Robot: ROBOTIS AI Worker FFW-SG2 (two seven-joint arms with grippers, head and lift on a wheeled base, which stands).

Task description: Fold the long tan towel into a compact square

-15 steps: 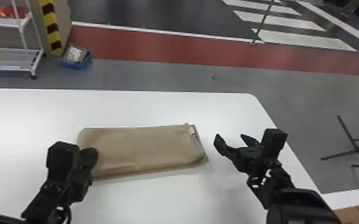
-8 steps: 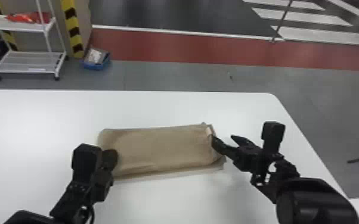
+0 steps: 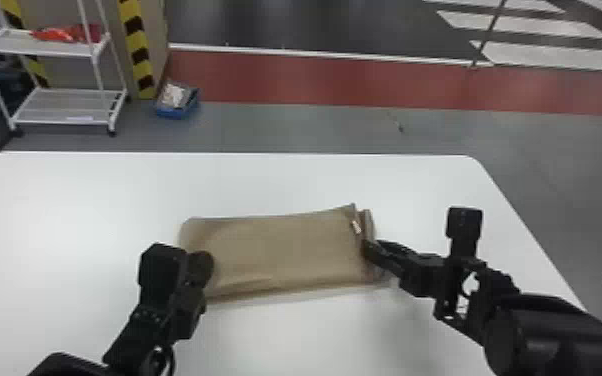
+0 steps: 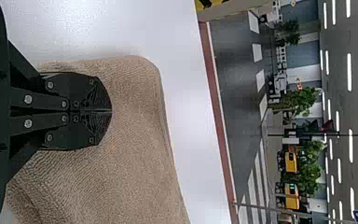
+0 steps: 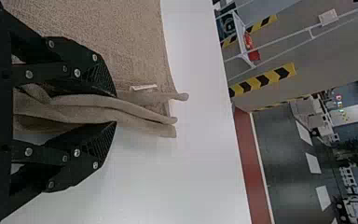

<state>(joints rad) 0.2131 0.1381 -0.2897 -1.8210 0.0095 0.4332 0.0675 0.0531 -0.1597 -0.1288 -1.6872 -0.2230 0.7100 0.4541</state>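
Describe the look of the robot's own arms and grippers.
Both arms are black, with boxy joints, a block standing up near each wrist and a thin dark cable looping on the left one; the right forearm has a thick, rounded black cover. The left gripper and right gripper match: flat black fingers with angled tips, silver screw heads and fine ridges on the tips.

Towel (image 3: 285, 250) (in part) behind left pincer (image 3: 201, 266)
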